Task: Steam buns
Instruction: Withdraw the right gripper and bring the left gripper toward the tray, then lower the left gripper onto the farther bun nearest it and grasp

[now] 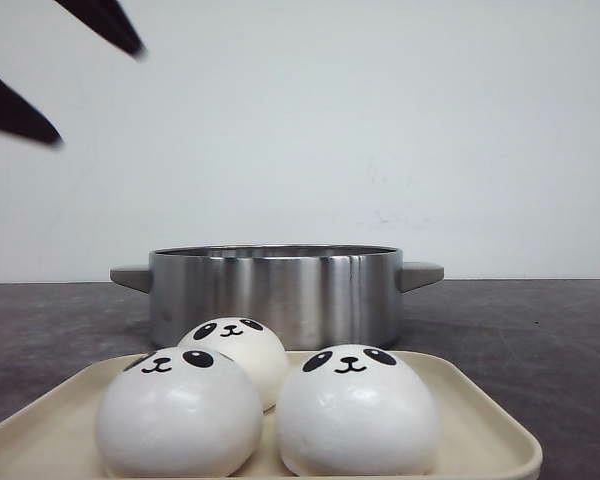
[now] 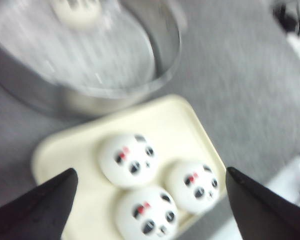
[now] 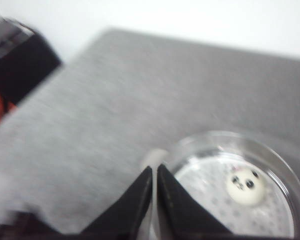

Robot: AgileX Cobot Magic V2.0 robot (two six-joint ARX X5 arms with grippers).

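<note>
glossy white buns with black panda eyes, nose and mouth, red marks on their heads in the left wrist view, on a cream tray; brushed silver steel pot with grey handles; dark grey speckled table; white wall; black gripper fingers.

bright even light | front sharp | both wrist views motion-blurred
</note>
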